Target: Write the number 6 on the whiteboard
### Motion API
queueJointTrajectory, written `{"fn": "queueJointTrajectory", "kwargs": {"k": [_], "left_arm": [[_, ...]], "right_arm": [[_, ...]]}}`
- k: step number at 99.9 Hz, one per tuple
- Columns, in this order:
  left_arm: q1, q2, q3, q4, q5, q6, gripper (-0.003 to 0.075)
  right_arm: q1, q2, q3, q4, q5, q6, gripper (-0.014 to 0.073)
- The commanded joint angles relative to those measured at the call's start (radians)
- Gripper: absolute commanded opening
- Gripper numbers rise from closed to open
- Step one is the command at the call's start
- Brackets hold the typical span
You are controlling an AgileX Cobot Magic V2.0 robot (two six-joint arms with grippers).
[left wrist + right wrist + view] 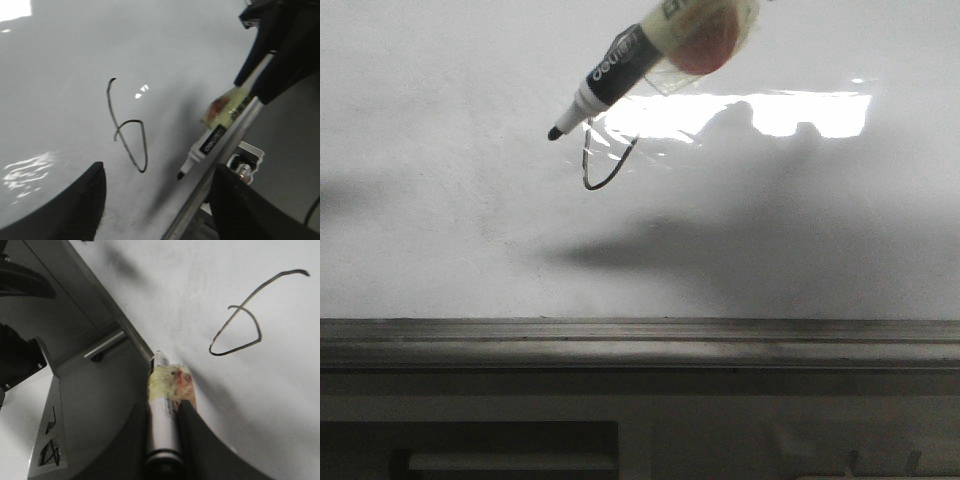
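The whiteboard point(440, 200) fills the front view, glossy white with a bright reflection. On it is the number 6 point(605, 165), a thin black looped stroke with a crossing tick, also plain in the wrist views point(127, 130) point(240, 330). My right gripper point(162, 402) is shut on a white marker pen point(161, 425) with a yellow and red wrap on its barrel. The pen point(620, 70) slants down from the upper right. Its black tip point(555, 133) sits just left of the stroke, its shadow well apart from it. My left gripper point(157, 205) is open and empty over the board.
A grey metal rail point(640, 335) runs along the board's lower edge, with a dark cabinet front point(500, 450) below it. A grey bar handle point(105, 345) sits on the panel beside the rail. The right arm point(280, 55) shows dark in the left wrist view.
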Motion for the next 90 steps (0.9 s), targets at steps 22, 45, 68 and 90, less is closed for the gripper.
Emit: {"fn": "queueJointTrajectory", "kwargs": {"k": [22, 45, 68, 90], "left_arm": [[-0.273, 0.171, -0.107, -0.05, -0.125, 0.018, 0.0376], [-0.412, 0.272, -0.126, 0.001, -0.248, 0.021, 0.0376], [-0.427, 0.285, -0.127, 0.006, -0.316, 0.021, 0.0376], [-0.427, 0.285, -0.141, 0.021, -0.335, 0.021, 0.0365]], "right_arm": [[-0.002, 0.106, -0.171, 0.056, 0.107, -0.007, -0.0043], [-0.002, 0.121, -0.209, 0.079, 0.122, -0.007, -0.0043], [-0.002, 0.122, -0.214, 0.065, 0.127, -0.007, -0.0043], [-0.002, 0.122, -0.214, 0.053, 0.097, 0.024, -0.0043]]}}
